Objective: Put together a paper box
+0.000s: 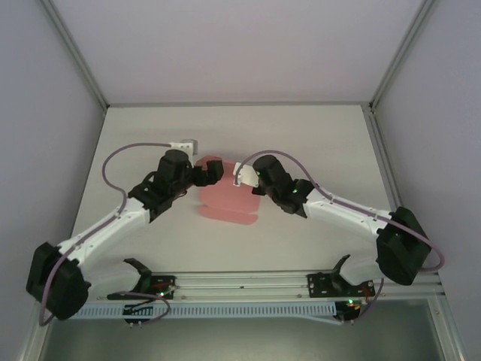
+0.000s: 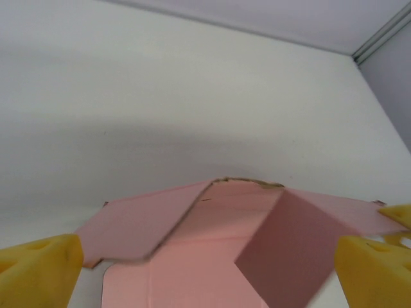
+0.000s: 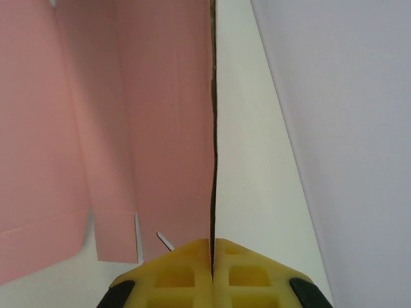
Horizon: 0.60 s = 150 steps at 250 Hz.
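Paper box (image 1: 225, 203) on white table (image 1: 301, 143)

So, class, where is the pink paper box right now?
In the top view the paper box sits centrally on the table, between the left gripper and the right gripper, which is shut on its edge.

White table (image 1: 225, 128), evenly lit. Plain pale walls (image 1: 240, 45) enclose it left, right and far. An aluminium rail (image 1: 240, 282) runs along the near edge.
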Each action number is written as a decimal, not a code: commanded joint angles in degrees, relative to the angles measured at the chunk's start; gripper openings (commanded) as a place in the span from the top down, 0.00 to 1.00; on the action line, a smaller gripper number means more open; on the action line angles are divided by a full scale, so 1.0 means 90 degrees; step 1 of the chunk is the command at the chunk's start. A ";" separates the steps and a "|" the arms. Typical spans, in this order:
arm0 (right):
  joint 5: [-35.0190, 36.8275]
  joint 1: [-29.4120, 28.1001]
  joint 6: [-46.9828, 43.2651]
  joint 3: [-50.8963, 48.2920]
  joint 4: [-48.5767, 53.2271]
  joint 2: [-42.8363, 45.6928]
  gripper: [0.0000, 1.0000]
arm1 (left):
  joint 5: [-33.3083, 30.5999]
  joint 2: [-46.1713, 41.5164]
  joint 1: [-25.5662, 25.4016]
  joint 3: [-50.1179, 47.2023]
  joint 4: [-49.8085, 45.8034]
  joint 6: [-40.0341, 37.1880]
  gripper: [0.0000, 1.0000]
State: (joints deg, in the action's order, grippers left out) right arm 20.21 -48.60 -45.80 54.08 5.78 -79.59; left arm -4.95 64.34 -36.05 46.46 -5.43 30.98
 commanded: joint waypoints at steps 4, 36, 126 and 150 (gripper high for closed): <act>-0.0588 0.0235 0.0317 0.0422 0.0585 0.0216 1.00 | 0.0277 -0.0854 0.0325 -0.0449 -0.0324 -0.0377 0.00; -0.1704 0.0588 0.0480 0.0703 0.1186 0.0399 1.00 | 0.1372 -0.1410 0.1197 -0.1085 0.0149 -0.0502 0.00; -0.3612 0.1327 0.0686 0.1207 0.2280 0.0572 1.00 | 0.3893 -0.0647 0.2431 -0.2083 0.3131 -0.0827 0.27; -0.3871 0.1465 0.0776 0.1198 0.2287 0.0577 1.00 | 0.4164 -0.0519 0.2482 -0.2167 0.3644 -0.0880 0.37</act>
State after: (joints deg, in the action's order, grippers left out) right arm -7.75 -37.04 -41.23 63.29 23.73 -75.35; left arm 25.02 58.65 -14.46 27.97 14.02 25.10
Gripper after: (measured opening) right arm 0.048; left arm 0.665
